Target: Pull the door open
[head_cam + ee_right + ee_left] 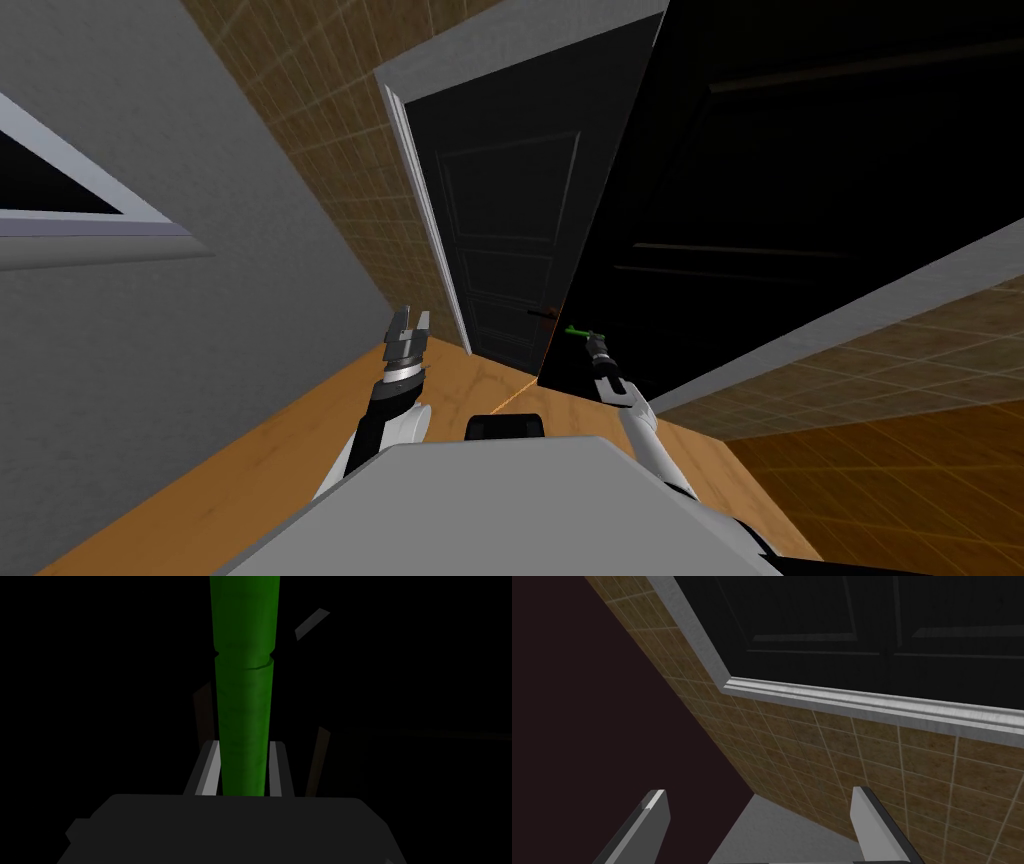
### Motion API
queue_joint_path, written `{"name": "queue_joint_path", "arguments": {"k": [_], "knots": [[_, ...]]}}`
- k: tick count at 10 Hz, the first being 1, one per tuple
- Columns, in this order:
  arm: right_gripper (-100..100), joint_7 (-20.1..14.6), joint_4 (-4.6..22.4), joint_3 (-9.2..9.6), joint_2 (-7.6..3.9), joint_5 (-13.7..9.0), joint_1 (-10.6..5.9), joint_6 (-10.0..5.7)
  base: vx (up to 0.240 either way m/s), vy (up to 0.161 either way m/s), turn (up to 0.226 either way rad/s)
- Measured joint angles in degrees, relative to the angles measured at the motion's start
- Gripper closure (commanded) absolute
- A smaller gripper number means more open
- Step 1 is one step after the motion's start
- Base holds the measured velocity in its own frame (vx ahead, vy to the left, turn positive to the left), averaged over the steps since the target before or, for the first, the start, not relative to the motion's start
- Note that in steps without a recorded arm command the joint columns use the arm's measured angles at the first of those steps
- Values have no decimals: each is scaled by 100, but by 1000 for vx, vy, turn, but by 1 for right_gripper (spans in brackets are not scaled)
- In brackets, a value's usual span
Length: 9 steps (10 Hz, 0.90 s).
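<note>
A grey wall (230,300) lies to the left of the left pincer (408,335), which hangs free above the wooden floor (300,450). Its two blades are spread wide with nothing between them, and in the left wrist view this pincer (759,796) faces a brown tiled wall (822,751) and the white door frame (862,701). In the head view that door frame (425,210) rises just to the right of the left pincer, and a dark panelled surface (500,230) sits inside it. Further right stands the black door (800,180), swung partway out of the frame, with its free edge between the two pincers. The green lever handle (574,329) sticks out from the door near that edge, directly ahead of the right pincer (587,338), which is closed on it. In the right wrist view the handle (243,676) runs straight out from the right pincer (243,746), both fingers (276,766) pressed against its sides, with the door's black face behind it.
</note>
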Motion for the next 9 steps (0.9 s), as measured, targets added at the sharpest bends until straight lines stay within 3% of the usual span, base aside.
{"name": "queue_joint_path", "arguments": {"k": [6, 9], "knots": [[100, -422, -211, 423, -222, 69, 216, -78, -186, -60, 122], [100, -540, -284, 487, -316, 92, 319, -130, -186, -29, 111]]}}
